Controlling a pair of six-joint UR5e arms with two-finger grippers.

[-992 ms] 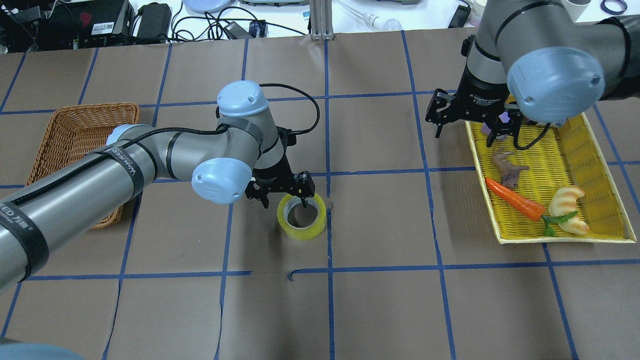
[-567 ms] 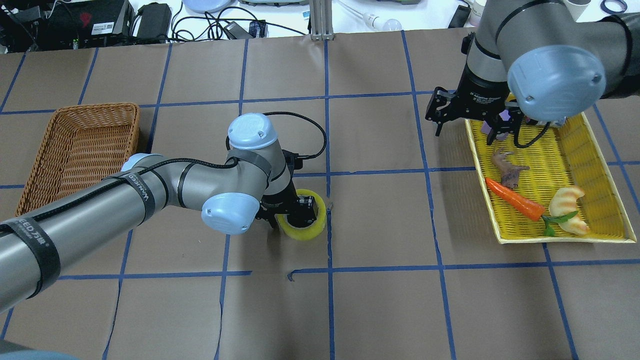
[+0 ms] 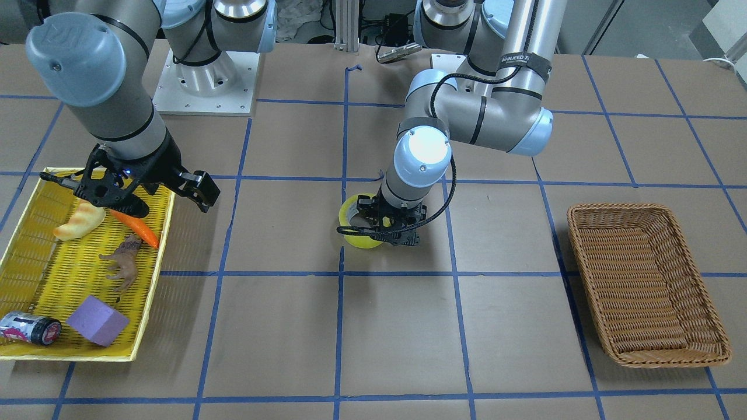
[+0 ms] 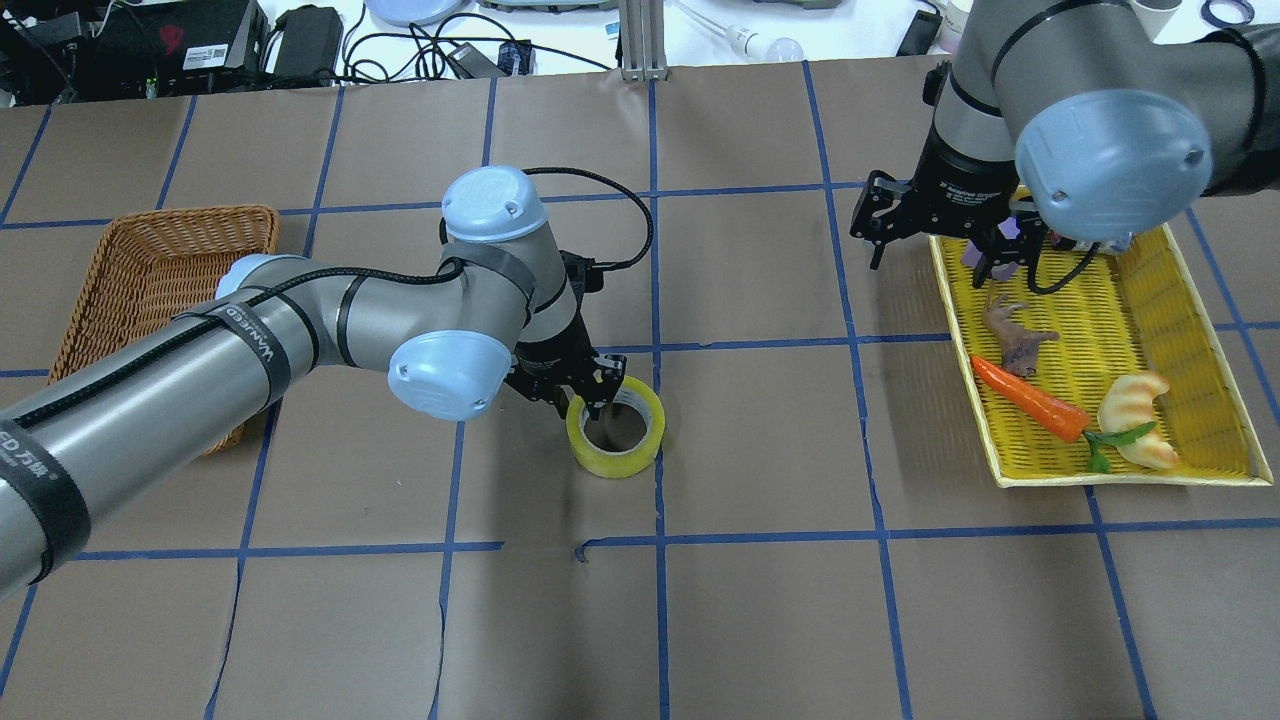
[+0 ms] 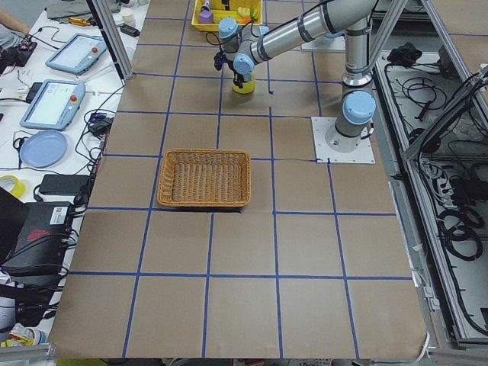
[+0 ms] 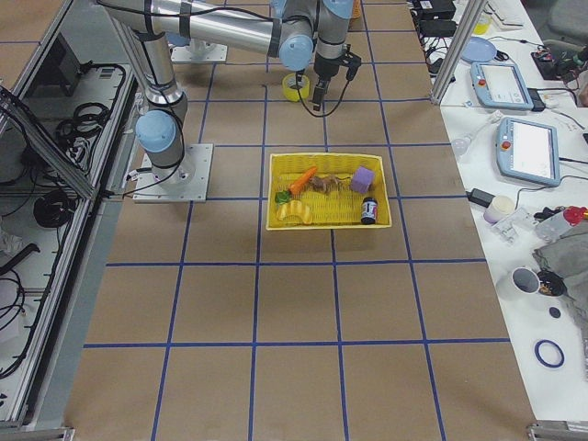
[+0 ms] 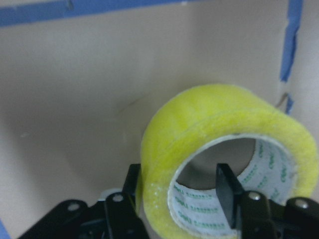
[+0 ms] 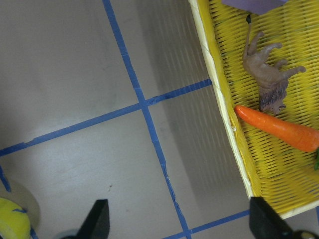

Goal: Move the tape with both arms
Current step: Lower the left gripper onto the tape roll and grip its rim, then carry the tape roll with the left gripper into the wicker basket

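Observation:
The yellow tape (image 4: pixel 612 464) is near the table's middle, tilted, and it also shows in the front view (image 3: pixel 362 242). My left gripper (image 4: pixel 592 396) is closing on its wall. The left wrist view shows the tape (image 7: pixel 214 124) between one finger outside and one finger inside the printed core, and the gripper (image 7: pixel 179 186) closing on it. I cannot tell whether the roll still touches the paper. My right gripper (image 4: pixel 930 265) is open and empty above the yellow tray's left edge, far from the tape. In the right wrist view, the open gripper (image 8: pixel 182 221) sees the tape (image 8: pixel 11 225) at the bottom left.
A wicker basket (image 4: pixel 190 215) sits at the left. A yellow tray (image 4: pixel 1120 478) at the right holds a carrot (image 4: pixel 1030 400), a toy lion (image 4: pixel 1012 335), a croissant (image 4: pixel 1135 415), a purple block (image 3: pixel 96 321) and a can (image 3: pixel 29 328).
My left arm dipped onto the tape, then drew back up. Its fingers are closing on the roll's wall, and the roll now sits tilted and slightly to the right. The right arm barely moved.

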